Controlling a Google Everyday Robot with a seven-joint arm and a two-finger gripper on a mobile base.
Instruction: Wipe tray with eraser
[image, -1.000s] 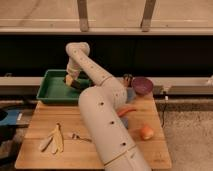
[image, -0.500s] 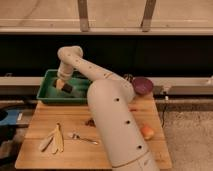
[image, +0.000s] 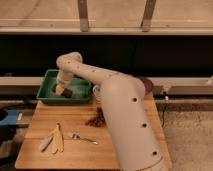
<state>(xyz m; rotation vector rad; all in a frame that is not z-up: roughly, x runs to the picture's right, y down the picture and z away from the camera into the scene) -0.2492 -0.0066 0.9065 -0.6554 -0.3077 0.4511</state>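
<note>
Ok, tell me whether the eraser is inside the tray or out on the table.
Inside. The dark eraser is just over the floor of the green tray, within its raised walls, held by the gripper reaching down into it.

The large rectangular green plastic tray (image: 48, 93) has smooth, faintly glossy sloping walls, and inside it the gripper (image: 59, 89), at the end of a smooth matt cream plastic-looking arm (image: 125, 115), holds the small dark brown-black rectangular eraser (image: 67, 93), which looks dull and matt. The light-brown wooden worktop (image: 92, 150) shows a smooth, matt surface with a pale grain; on it lie a small shiny metal spoon (image: 82, 138) and a pale yellow, matt banana peel (image: 54, 140). Beside the worktop the floor (image: 187, 135) looks rough and speckled, like grey carpet.
</note>
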